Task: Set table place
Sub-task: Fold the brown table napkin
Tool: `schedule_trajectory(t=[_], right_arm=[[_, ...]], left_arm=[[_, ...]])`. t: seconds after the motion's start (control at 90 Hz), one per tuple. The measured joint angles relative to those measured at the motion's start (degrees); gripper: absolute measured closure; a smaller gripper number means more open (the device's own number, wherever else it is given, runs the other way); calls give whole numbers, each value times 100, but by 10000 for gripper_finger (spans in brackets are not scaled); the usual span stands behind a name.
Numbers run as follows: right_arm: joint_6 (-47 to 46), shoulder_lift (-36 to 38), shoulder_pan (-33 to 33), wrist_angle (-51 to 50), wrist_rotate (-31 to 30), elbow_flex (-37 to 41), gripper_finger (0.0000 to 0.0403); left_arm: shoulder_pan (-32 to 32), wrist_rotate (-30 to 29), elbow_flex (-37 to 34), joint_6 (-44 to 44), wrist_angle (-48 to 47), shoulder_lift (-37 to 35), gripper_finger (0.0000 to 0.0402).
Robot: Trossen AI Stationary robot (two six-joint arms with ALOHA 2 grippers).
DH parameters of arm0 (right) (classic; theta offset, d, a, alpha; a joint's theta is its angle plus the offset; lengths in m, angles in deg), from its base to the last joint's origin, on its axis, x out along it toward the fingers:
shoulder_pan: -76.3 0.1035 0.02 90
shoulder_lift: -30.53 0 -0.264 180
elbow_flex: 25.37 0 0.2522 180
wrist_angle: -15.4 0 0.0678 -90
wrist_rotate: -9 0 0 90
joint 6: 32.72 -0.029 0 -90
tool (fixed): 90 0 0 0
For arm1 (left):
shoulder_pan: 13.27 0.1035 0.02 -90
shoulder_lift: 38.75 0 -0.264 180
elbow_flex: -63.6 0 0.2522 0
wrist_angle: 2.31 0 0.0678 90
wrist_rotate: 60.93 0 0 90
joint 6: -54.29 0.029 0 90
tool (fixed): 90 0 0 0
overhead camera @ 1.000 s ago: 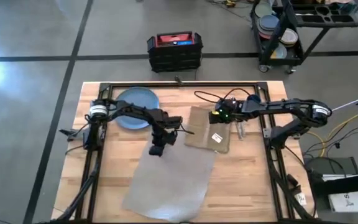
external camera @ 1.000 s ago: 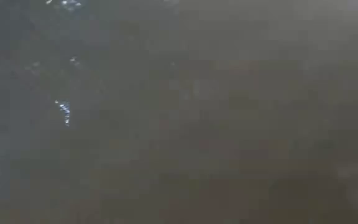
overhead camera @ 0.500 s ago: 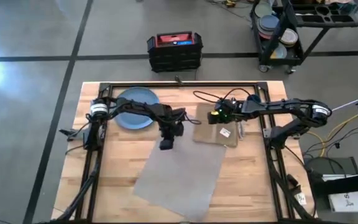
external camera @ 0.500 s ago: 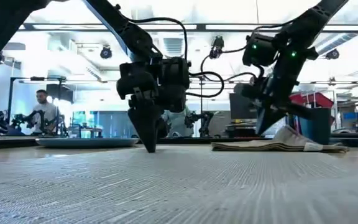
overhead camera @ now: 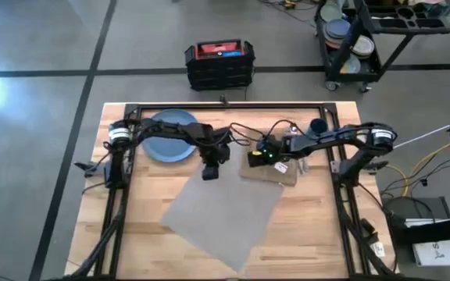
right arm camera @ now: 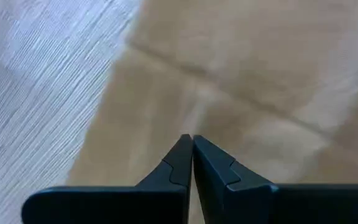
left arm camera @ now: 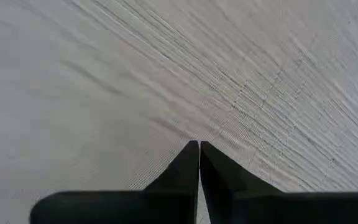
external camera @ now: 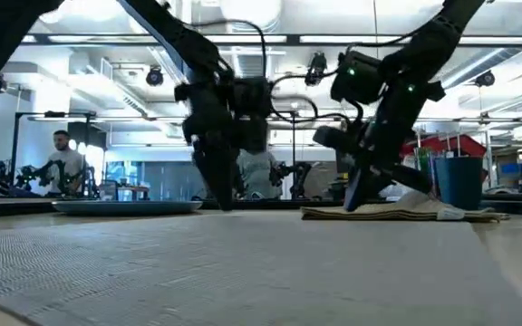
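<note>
Sitting at the far left of the table (overhead camera: 143, 195) is the blue plate (overhead camera: 169, 135), and the grey placemat (overhead camera: 223, 212) sprawls askew across the middle. At its far corner the left gripper (overhead camera: 208, 174) presses, shut, on the placemat. Further right, the right gripper (overhead camera: 254, 161), fingers together, presses on the tan napkin's (overhead camera: 276, 171) left edge.

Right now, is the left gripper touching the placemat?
Touching: in the left wrist view the left gripper, fingers shut, presses its tips into the placemat weave.
</note>
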State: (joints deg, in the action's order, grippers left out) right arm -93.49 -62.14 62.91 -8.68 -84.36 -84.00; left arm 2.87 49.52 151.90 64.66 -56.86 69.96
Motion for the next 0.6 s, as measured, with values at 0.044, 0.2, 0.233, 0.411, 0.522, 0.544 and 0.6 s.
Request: schedule_trajectory(t=[0.044,0.2,0.233,0.411,0.522,0.544,0.6], right_arm=[[37,24,-1,16,-4,-47,403],[81,-32,1,-48,-6,-124,403],[88,-62,2,-39,2,-157,403],[164,-393,29,-40,158,-299,403],[166,-591,73,-3,234,-423,403],[169,-628,79,-4,259,-461,403],[186,-707,95,19,332,-552,403]], left_arm=[[-3,10,-63,-30,-132,-188,401],[-123,338,-619,-336,-343,-769,401],[-191,384,-802,-376,-282,-892,401],[-444,424,-1803,-709,360,-1083,401],[-529,429,-2205,-1008,851,-1116,401],[-542,432,-2267,-1042,920,-1112,401],[-539,495,-2386,-1121,984,-1105,402]])
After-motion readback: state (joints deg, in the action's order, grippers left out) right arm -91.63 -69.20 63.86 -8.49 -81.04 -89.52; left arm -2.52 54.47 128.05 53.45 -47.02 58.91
